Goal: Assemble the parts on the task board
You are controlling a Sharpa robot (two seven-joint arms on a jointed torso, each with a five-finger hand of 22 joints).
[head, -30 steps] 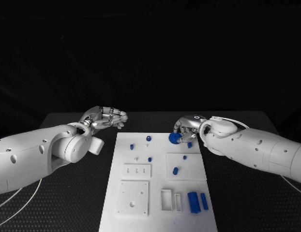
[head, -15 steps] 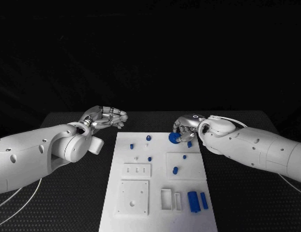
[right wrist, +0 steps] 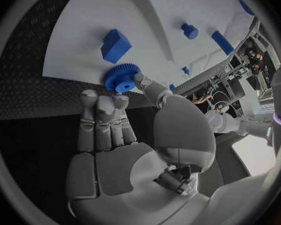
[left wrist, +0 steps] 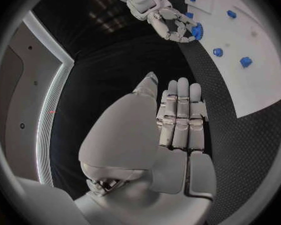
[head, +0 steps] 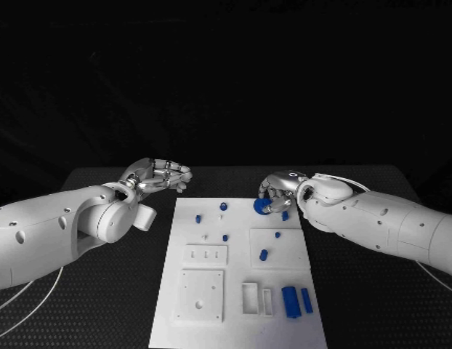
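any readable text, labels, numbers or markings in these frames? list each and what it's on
None readable.
Task board: plain white, no print visible.
Blue gear held by the right hand: no marking.
Left hand: no label visible.

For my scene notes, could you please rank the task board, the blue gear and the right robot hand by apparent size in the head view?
1. task board
2. right robot hand
3. blue gear, which that hand holds

blue gear (right wrist: pixel 120 78) pinched at white task board's (head: pixel 237 305) far edge
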